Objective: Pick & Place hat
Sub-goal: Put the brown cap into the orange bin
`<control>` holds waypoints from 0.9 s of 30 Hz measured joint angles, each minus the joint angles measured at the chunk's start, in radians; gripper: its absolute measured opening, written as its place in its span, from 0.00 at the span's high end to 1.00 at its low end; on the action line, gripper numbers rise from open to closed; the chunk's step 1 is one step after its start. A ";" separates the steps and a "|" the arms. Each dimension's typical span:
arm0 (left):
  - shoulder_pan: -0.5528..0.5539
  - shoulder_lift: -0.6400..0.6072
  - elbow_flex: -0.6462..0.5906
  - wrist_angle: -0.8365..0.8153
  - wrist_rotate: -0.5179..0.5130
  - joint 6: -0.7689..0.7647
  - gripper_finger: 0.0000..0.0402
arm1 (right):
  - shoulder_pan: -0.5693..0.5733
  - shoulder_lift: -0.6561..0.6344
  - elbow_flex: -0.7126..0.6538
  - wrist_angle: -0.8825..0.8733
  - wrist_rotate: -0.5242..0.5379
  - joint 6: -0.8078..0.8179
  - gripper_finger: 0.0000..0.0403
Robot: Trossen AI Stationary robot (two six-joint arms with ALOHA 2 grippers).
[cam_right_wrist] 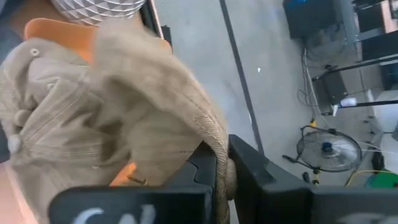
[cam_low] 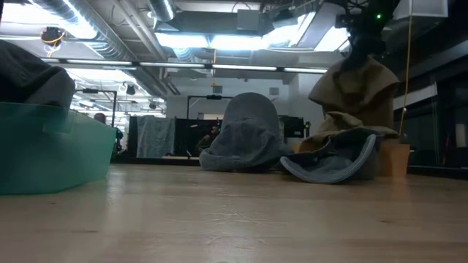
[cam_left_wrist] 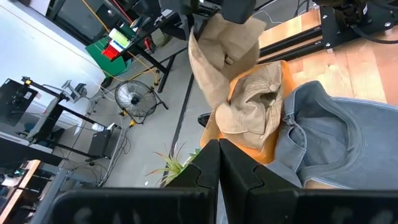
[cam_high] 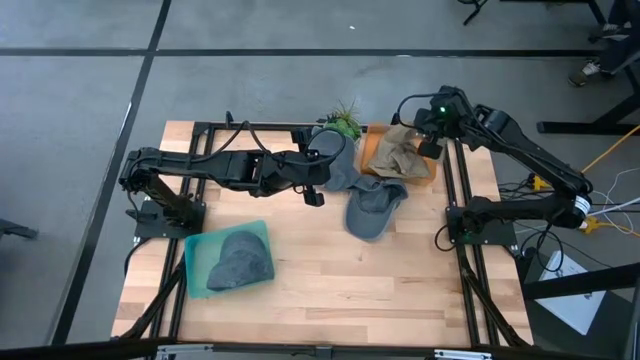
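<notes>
My right gripper (cam_high: 428, 140) is shut on a tan hat (cam_low: 357, 91) above the orange tray (cam_high: 432, 178) at the table's far right. More tan cloth (cam_high: 398, 158) lies in that tray. One grey hat (cam_high: 374, 210) lies on the table in front of the tray. Another grey hat (cam_high: 340, 165) stands up beside my left gripper (cam_high: 322, 160). My left gripper is shut, and nothing shows between its fingers (cam_left_wrist: 217, 163). I cannot tell whether it touches that hat. A third grey hat (cam_high: 240, 262) lies in the teal bin (cam_high: 196, 250). My right gripper pinches the tan hat's curved edge (cam_right_wrist: 219, 154) between its two fingers, coming from above. The hat (cam_low: 358, 95) hangs below the fingers, and its lower part reaches the tan cloth in the orange tray (cam_low: 333, 135).
A green plant (cam_high: 346, 120) stands at the far edge beside the tray. Black frame rails (cam_high: 462, 200) run along the table's left, right and far sides. Bare wood (cam_high: 340, 290) spreads across the near half.
</notes>
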 joint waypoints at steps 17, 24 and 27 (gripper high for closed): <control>0.000 0.000 0.000 0.000 0.000 0.001 1.00 | -0.021 0.015 -0.143 0.058 0.088 -0.009 0.93; 0.000 0.000 0.000 0.000 -0.001 0.005 0.99 | -0.021 0.015 -0.266 0.193 0.240 -0.144 0.93; 0.000 0.000 0.000 0.001 -0.002 0.026 0.99 | -0.021 0.014 -0.266 0.238 0.286 -0.188 0.93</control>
